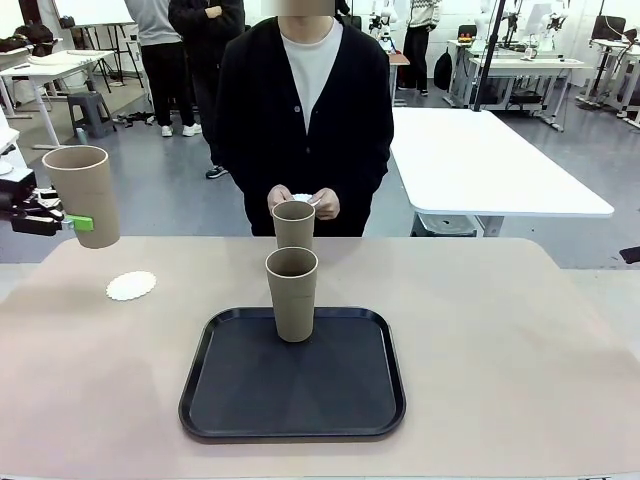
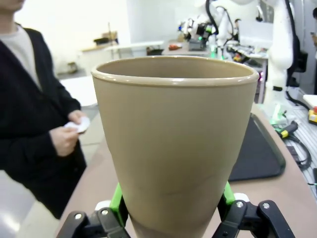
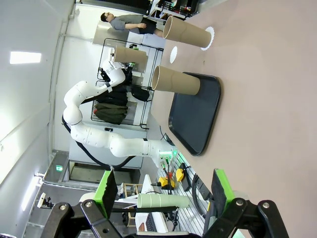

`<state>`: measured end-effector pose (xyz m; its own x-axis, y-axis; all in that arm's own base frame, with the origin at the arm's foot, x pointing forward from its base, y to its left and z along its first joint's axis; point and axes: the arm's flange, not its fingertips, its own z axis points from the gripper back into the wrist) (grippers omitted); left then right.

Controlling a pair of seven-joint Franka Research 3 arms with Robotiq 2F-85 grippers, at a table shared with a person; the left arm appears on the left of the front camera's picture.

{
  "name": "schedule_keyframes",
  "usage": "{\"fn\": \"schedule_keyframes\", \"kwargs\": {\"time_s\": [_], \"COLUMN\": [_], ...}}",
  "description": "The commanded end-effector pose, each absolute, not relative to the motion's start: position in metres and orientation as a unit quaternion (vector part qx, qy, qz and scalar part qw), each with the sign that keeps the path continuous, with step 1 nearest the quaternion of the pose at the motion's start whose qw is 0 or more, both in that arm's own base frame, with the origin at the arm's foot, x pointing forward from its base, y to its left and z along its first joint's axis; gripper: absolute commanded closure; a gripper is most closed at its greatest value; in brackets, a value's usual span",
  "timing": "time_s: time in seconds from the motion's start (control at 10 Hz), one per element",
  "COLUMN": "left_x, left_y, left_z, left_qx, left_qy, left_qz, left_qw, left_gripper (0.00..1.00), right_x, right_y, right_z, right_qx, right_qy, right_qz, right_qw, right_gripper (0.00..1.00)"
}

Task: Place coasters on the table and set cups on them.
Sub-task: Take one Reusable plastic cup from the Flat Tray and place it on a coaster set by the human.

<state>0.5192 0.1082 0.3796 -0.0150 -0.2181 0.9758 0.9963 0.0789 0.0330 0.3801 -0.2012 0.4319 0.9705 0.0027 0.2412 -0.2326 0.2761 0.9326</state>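
Your left pincer [image 2: 172, 201] is clamped on lower wall of first cup [image 2: 176, 144], green pads on either side. Fingers reach in level from left; cup upright, held clear above bench [image 1: 500, 330] near its left edge. Loose coaster [image 1: 131, 286] lies flat on bench, below and just right of that cup, nothing on it. Second cup [image 1: 291, 293] stands on black tray [image 1: 230, 400]. Third cup [image 1: 293, 224] stands beyond tray on second coaster [image 3: 211, 35], near person's hands [image 1: 303, 203]. Your right pincer [image 3: 164, 191] hangs over bench, fingers apart, nothing between.
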Motion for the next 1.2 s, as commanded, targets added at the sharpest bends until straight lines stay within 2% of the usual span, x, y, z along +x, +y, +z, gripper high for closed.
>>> {"fn": "schedule_keyframes", "kwargs": {"time_s": [0.0, 0.2, 0.3, 0.8, 1.1], "left_x": [0.526, 0.522, 0.522, 0.524, 0.559], "left_y": [0.115, 0.11, 0.116, 0.116, 0.128], "left_z": [0.38, 0.381, 0.378, 0.375, 0.351], "left_qx": [-0.4, -0.393, -0.406, -0.403, -0.44], "left_qy": [-0.487, -0.499, -0.475, -0.48, -0.486], "left_qz": [-0.53, -0.505, -0.529, -0.523, -0.492], "left_qw": [0.568, 0.585, 0.574, 0.578, 0.573], "left_gripper": [0.16, 0.16, 0.16, 0.16, 0.16], "right_x": [0.381, 0.381, 0.381, 0.381, 0.381], "right_y": [-0.203, -0.203, -0.203, -0.203, -0.203], "right_z": [0.434, 0.434, 0.434, 0.434, 0.434], "right_qx": [0.599, 0.599, 0.599, 0.599, 0.599], "right_qy": [-0.094, -0.094, -0.094, -0.094, -0.094], "right_qz": [0.077, 0.077, 0.077, 0.077, 0.077], "right_qw": [0.791, 0.791, 0.791, 0.791, 0.791], "right_gripper": [0.0, 0.0, 0.0, 0.0, 0.0]}}
